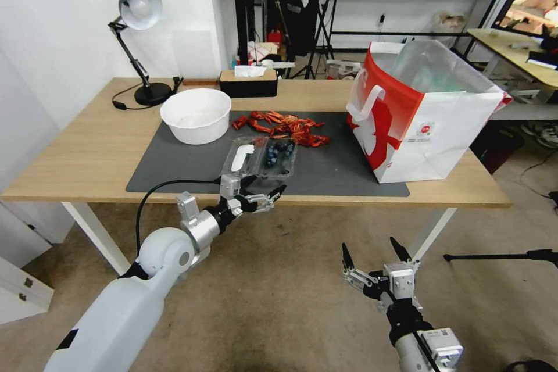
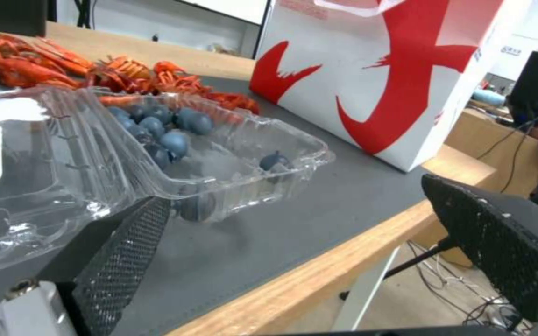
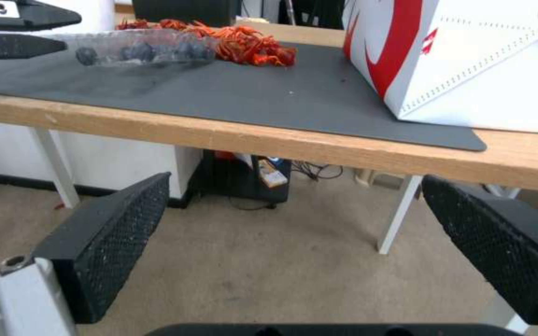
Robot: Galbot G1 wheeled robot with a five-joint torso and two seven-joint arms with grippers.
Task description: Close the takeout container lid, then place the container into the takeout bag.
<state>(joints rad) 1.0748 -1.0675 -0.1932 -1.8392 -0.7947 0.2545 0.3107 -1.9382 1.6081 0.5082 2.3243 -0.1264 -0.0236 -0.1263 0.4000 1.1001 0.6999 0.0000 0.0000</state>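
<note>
Plainly not yet closed: takeout container (image 1: 278,157) lying open on the grey mat (image 1: 325,171) near the desk's (image 1: 87,151) front edge, blueberries in the tray half, lid (image 1: 243,158) with its white sticker folded out flat beside it on the robot's left; takeout bag (image 1: 415,122) standing upright well apart to the right, mouth open, clear liner showing.

Left tool (image 1: 256,195) at the desk edge just in front of the container, jaws spread wide, gripping nothing; in the left wrist view one mesh pad (image 2: 126,252) close under the lid's near rim, whether touching cannot be told. Right tool (image 1: 375,256) held at about desk height, off the front edge, jaws likewise spread and empty.

Likely troubles from here: thin clear plastic flexing or slipping off a pad during the fold-over, so the lid springing back open; a push from the front sliding the light box along the mat rather than hinging it; tipping the tray and rolling berries out, since nothing holds them in; a lid left unlatched popping open on the lift toward the bag.

Around it: pale wooden desk, dark mat down the middle; white bowl (image 1: 196,115) and a heap of red crayfish (image 1: 282,127) just behind the container; black lamp (image 1: 136,40) and tissue box (image 1: 249,82) at the back; beige floor, tripods and another table beyond.
</note>
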